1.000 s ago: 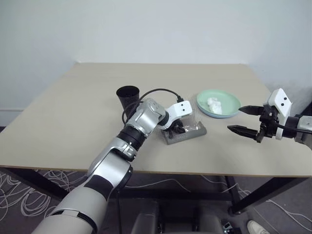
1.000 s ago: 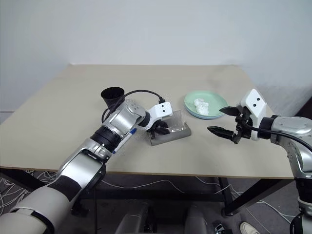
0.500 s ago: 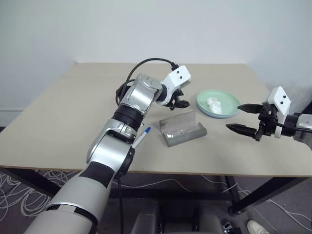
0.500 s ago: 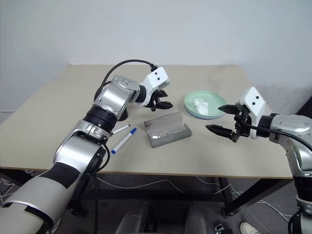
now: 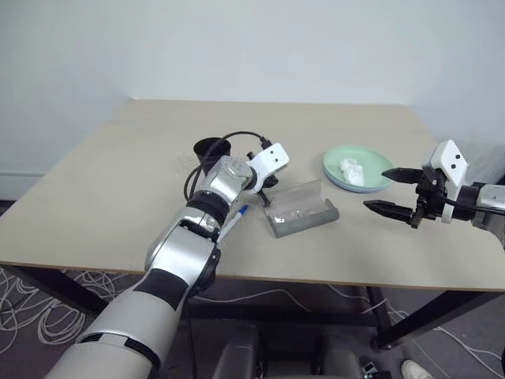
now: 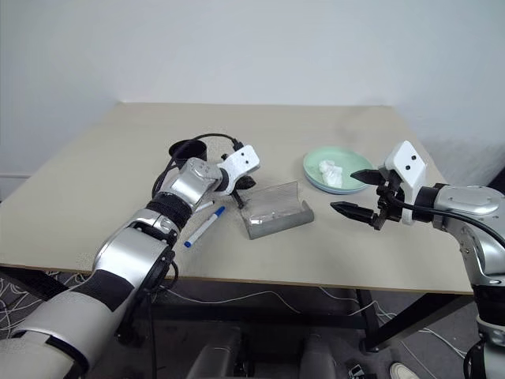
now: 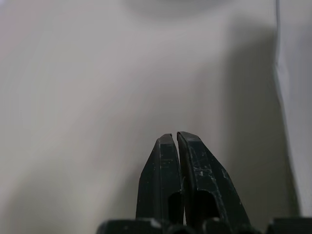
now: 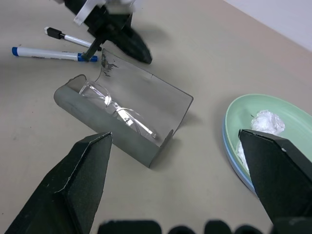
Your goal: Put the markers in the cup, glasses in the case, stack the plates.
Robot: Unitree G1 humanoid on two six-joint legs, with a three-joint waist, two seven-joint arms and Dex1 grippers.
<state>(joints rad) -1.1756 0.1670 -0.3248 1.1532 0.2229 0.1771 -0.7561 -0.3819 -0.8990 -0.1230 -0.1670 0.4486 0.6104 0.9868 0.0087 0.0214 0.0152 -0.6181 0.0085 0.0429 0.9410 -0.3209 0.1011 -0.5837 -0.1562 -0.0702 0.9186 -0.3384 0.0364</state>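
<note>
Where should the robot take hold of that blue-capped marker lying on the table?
Probably around the middle of the white barrel of the blue-capped marker, coming straight down from above, the hand's two fingers set across its length. It lies flat on the table, with bare surface on both long sides; the black-capped marker beside it lies apart, leaving room.

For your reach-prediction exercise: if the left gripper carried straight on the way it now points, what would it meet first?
The left gripper, shut and empty, points down at bare table between the cup and the open case. It would probably meet the tabletop first; depth is unclear, so the case lid might come first.
</note>
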